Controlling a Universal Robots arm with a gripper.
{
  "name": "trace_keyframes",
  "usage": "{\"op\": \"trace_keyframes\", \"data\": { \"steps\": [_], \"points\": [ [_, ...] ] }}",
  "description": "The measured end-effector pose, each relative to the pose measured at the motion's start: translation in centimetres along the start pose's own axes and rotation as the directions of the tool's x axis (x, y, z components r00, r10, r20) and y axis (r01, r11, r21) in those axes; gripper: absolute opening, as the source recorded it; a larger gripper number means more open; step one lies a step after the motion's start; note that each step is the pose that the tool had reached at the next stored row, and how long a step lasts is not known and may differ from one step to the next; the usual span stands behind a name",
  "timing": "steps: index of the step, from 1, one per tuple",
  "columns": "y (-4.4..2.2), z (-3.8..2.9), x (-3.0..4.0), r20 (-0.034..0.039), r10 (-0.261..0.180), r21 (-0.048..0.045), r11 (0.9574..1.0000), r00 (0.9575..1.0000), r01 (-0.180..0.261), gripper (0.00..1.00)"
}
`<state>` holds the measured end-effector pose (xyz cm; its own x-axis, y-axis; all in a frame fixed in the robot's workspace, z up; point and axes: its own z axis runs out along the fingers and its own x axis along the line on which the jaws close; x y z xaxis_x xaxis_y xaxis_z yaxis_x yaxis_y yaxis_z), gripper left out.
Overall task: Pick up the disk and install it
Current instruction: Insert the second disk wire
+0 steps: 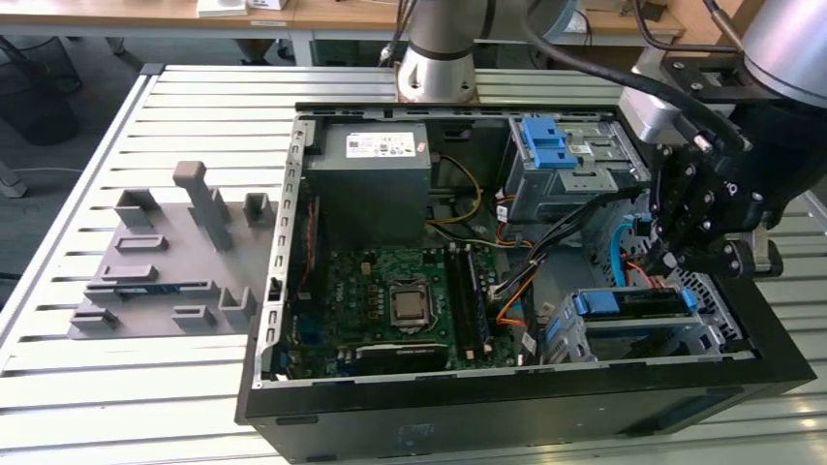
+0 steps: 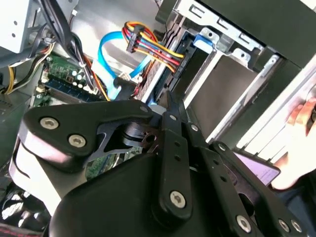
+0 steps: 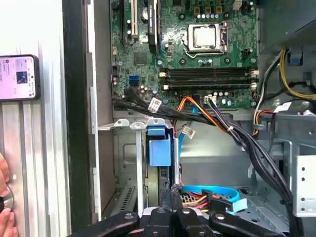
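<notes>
One gripper (image 1: pixel 663 263) on a Universal Robots arm, low over the open computer case (image 1: pixel 517 412) at the exterior view's right. Fingers (image 2: pixel 173 128) closed tip to tip in both wrist views, with nothing visible between them.

Just beside the tips, seated on edge in the lower metal cage: the disk (image 1: pixel 633 303), showing little more than a blue side rail and a dark strip. Label not visible; body largely hidden by the cage walls and the gripper. Cannot tell whether touched by the tips.

Near it, a blue flat cable (image 2: pixel 106 54) and a bundle of coloured wires (image 2: pixel 148 44), their far ends lost behind the cage.

Deeper in the case: motherboard (image 1: pixel 387 300), grey power supply (image 1: pixel 368 170) and a blue-latched drive bay (image 1: pixel 568 155), partly covered by the arm.

Outside the case, on the slatted table (image 1: pixel 168 387): a grey moulded holder (image 1: pixel 168 262). At the edge of the first wrist view, a phone (image 3: pixel 19 76) and part of a person's hand (image 3: pixel 5 217), cut off.
</notes>
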<state>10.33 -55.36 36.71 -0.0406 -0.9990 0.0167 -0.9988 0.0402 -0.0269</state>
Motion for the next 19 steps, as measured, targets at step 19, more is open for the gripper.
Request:
{"op": "trace_keyframes", "data": {
  "steps": [19],
  "points": [
    [0.32, -1.92, -1.93, 0.0000, 0.000, 0.0000, 1.0000, 1.0000, 0.000, 0.11]
  ]
}}
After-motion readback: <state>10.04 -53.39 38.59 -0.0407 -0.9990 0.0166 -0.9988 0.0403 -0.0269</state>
